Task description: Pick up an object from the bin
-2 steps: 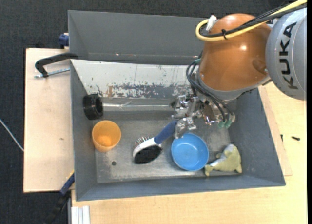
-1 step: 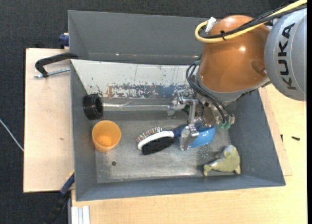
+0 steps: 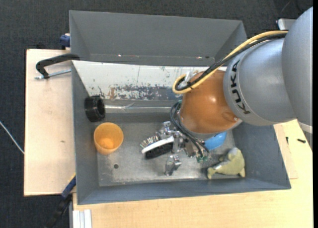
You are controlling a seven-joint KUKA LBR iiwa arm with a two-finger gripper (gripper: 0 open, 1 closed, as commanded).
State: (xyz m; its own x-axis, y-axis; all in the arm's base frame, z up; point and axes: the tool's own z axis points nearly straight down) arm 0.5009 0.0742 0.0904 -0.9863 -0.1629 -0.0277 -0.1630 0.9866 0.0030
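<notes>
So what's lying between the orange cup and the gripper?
Bare bin floor beside the orange cup, then a black-and-white object right by the gripper, as the camera view shows.

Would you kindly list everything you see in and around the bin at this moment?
bin: one, grey metal, middle of the view.
cup: one, orange, upright on the left of the bin floor.
black cylinder: one, black, back left, against the wall behind the cup.
black-and-white oblong thing: one, mid floor, right at the gripper.
blue thing: one, blue, right of the floor, partly hidden under the arm.
yellow-green soft thing: one, front right corner.
arm: one, grey with an orange cover, reaching in from the right.
gripper: one, metal, low over the mid floor.
</notes>
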